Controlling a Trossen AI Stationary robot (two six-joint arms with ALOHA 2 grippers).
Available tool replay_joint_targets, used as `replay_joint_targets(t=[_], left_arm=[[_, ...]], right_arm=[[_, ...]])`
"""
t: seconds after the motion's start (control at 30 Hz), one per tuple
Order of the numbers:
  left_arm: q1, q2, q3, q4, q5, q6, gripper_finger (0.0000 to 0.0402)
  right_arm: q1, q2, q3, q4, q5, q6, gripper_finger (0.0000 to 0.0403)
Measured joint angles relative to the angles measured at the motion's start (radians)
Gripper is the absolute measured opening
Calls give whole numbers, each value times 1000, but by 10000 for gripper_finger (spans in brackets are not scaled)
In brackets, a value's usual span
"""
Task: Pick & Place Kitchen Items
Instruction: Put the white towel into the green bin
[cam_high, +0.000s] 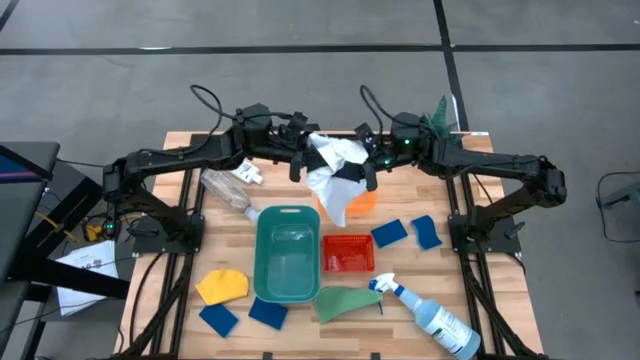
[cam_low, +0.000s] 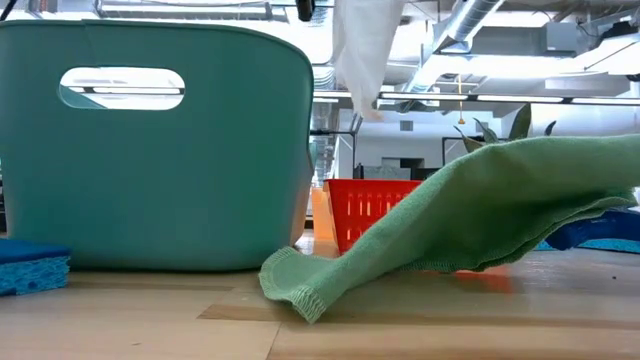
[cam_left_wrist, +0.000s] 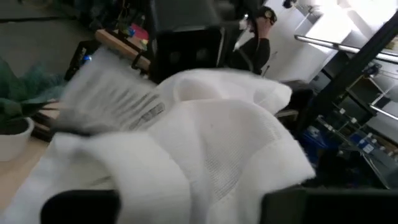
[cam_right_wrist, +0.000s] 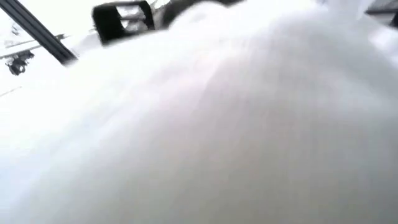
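A white cloth (cam_high: 335, 175) hangs in the air between my two grippers over the table's far middle; its lower end shows in the low view (cam_low: 365, 50). My left gripper (cam_high: 303, 160) is at its left side, its fingers (cam_left_wrist: 81, 205) wide apart with cloth (cam_left_wrist: 205, 143) bunched between them. My right gripper (cam_high: 358, 175) is at its right side, and the cloth (cam_right_wrist: 199, 124) fills its wrist view. On the table lie a green cloth (cam_high: 345, 300), a yellow cloth (cam_high: 222, 285), a spray bottle (cam_high: 430, 315), several blue sponges (cam_high: 390, 232) and a bottle (cam_high: 228, 190) on its side. My right gripper holds the white cloth near its upper part (cam_high: 345, 165), coming level from the table's right. The cloth itself hides the fingers, so the kind of hold does not show. The cloth hangs slack below, clear of the table. My left gripper touches the cloth.
A teal bin (cam_high: 288, 250) stands at the table's middle, a red basket (cam_high: 348, 253) right of it, and something orange (cam_high: 366, 200) under the hanging cloth. A green plant (cam_high: 440, 115) stands at the far right. In the low view the green cloth (cam_low: 480, 210) drapes in front of the basket.
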Motion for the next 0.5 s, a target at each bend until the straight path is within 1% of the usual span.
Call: replay_joint_targets(t=[0.1,0.17,0.33,0.43,0.5], left_arm=[[14,-29,0,-48,-3,25,14],[24,-55,0,-114,-13,47,14],[43,-118,0,-239,-76,104,13],[58,-164,0,-282,-119,132,13],[68,-189,0,-286,-150,149,13]], right_arm=[[0,-6,0,-3,12,15,99],[0,-9,0,-10,14,17,130],[-8,-11,-1,-22,16,47,206],[-14,-11,-1,-34,17,61,237],[-19,-11,-1,-43,16,71,247]])
